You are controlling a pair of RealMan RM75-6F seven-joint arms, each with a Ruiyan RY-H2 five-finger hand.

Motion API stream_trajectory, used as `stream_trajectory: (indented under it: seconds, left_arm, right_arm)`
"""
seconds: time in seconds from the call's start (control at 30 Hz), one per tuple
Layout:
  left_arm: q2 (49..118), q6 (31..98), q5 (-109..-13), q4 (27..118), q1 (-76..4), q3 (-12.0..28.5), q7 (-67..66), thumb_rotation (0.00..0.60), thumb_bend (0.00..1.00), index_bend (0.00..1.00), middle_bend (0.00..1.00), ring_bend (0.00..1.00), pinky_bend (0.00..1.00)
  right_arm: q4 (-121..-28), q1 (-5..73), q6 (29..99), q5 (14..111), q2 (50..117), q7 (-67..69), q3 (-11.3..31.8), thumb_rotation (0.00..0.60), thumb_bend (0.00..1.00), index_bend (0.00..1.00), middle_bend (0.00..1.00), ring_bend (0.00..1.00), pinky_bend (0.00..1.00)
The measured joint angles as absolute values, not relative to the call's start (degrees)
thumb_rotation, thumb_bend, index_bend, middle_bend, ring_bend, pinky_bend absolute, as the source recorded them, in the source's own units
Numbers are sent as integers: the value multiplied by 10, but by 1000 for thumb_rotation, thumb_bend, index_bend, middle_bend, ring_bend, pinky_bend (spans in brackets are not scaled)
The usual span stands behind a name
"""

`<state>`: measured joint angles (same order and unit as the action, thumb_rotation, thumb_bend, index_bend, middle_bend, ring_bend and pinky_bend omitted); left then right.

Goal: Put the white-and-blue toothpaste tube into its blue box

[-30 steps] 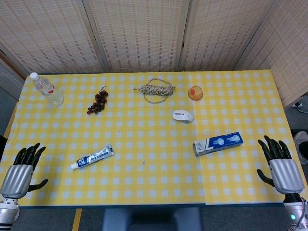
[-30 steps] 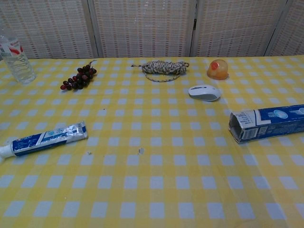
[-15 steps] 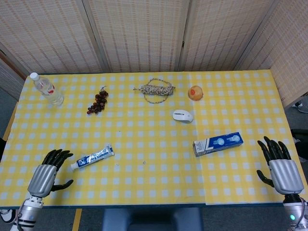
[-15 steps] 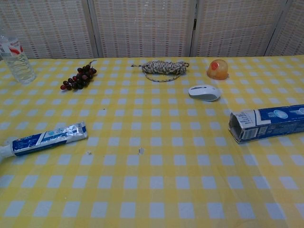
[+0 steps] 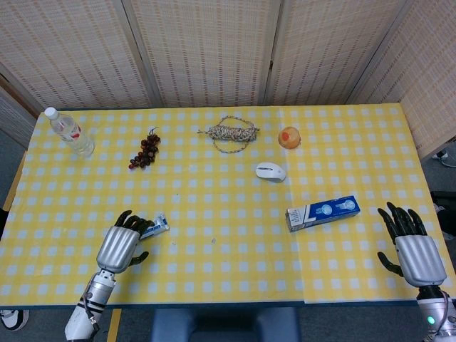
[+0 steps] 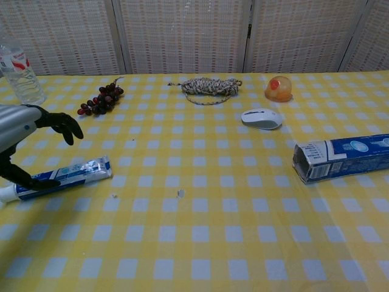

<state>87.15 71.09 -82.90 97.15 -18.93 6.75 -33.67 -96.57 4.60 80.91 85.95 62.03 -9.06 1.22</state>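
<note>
Surface: yellow-and-white checked tablecloth (image 5: 214, 206) on the table, woven screen panels (image 5: 206, 50) behind.
Left hand: left hand (image 5: 117, 247) hangs over the toothpaste tube (image 6: 64, 176), fingers apart and arched, thumb tip at the tube's near edge; whether it touches, cannot tell.
Tube: one, lying flat, cap end toward the hand's wrist side, crimped end poking out past the fingertips.
Right hand: right hand (image 5: 417, 253) at the near right table edge, fingers spread, holding nothing.
Box: one blue box (image 5: 323, 212), just ahead and inward of the right hand, lying on its side, open end facing the left hand; well apart from the tube.
Views: head view hides most of the tube under the left hand; chest view shows nearly its whole length but not the right hand.
Beyond the right hand: one white mouse (image 5: 271, 172), then one orange round thing (image 5: 288, 137).
Beyond the left hand: one bunch of dark grapes (image 5: 144, 150), one water bottle (image 5: 68, 132) at the far left corner.
Far middle: one coil of rope (image 5: 230, 133).
</note>
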Motion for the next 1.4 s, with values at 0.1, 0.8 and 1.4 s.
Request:
stream_trajectory:
  seconds: [0.1, 0.8, 1.4]
  left_arm:
    - [907, 712, -818, 959, -208, 86, -378, 600, 195, 468, 1000, 973, 991]
    - [956, 731, -432, 985, -298, 162, -605, 600, 159, 345, 1000, 1000, 1000]
    - [967, 726, -376, 919, -342, 148, -576, 600, 166, 405, 1000, 1000, 1000]
  right_arm:
    - [-964, 46, 810, 858, 619, -88, 13, 600, 313, 0, 0, 0, 0]
    - [-964, 48, 804, 856, 618, -89, 10, 600, 312, 0, 0, 0, 0]
    - [-960, 49, 804, 851, 622, -96, 13, 600, 313, 0, 0, 0, 0]
